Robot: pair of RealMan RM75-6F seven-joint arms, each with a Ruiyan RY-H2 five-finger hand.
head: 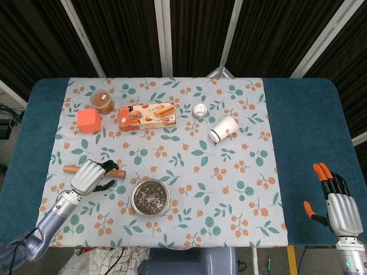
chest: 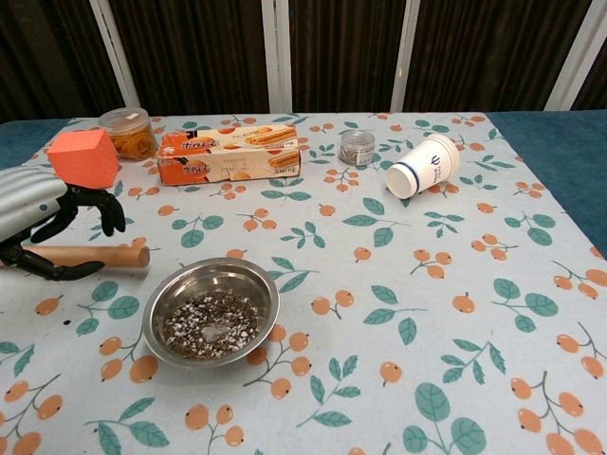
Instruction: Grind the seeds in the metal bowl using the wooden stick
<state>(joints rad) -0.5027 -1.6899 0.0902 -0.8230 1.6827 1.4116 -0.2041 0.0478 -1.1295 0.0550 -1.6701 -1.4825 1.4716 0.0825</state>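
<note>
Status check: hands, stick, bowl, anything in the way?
Left robot hand over the wooden stick, grip unclear. Right robot hand open, idle. Metal bowl of seeds untouched, path clear.

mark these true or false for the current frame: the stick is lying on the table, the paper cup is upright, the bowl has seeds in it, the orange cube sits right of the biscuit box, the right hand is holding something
1. The wooden stick lies flat on the table beside the metal bowl. True; the left hand is over it with its fingers loosened.
2. The paper cup stands upright. False: it lies on its side.
3. The metal bowl has seeds in it. True.
4. The orange cube sits right of the biscuit box. False: it sits to the left of it.
5. The right hand is holding something. False: it is empty, fingers apart, at the table's near right edge.
</note>
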